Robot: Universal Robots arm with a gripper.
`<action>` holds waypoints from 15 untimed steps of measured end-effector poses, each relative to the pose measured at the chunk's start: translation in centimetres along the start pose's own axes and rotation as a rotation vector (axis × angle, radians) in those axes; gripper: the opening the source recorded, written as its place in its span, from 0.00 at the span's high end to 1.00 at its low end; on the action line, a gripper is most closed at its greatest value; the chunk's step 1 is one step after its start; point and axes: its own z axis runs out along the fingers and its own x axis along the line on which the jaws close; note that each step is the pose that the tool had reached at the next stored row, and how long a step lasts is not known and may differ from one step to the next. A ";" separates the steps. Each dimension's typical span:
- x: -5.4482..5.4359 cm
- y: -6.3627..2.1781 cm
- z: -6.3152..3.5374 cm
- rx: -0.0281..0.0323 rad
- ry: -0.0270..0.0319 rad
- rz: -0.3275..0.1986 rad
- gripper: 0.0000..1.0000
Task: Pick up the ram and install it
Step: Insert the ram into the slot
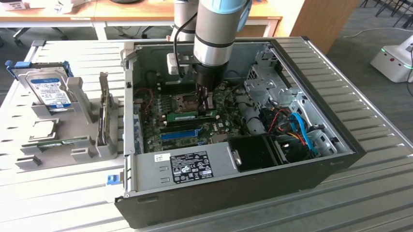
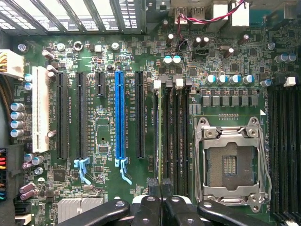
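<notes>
Green ram (image 1: 190,116) sits lengthwise in a black slot of the mobo, inside the open PC case (image 1: 258,186). It is between the CPU socket (image 2: 230,162) and the blue slot (image 2: 120,117), nearer to the socket side. The gripper (image 1: 206,106) hangs straight down from the arm over the ram. Its two fingers (image 2: 154,188) are closed on the ram, w/ its thin edge between them. The tips are at the top edge of the ram, toward its end on the ext. view's right. In the wrist view the ram is seen edge-on, as a thin line running away from the fingertips along the slot.

Outside the case, on the ext. view's left, a grey holder (image 1: 81,104) stands on the slatted table (image 1: 361,203). It carries a second green stick (image 1: 55,143), lying flat, and an HDD (image 1: 48,92) w/ blue label, leaning upright.
</notes>
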 end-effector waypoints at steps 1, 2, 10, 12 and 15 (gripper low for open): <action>0.0 0.00 0.00 0.0000 0.0000 0.000 0.88; 0.0 0.00 0.01 0.0001 -0.0002 0.000 0.88; 0.0 0.00 0.01 -0.0001 0.0001 -0.002 0.88; 0.0 0.00 0.00 -0.0005 0.0002 -0.004 0.88; 0.0 0.00 0.00 -0.0014 0.0004 -0.006 0.88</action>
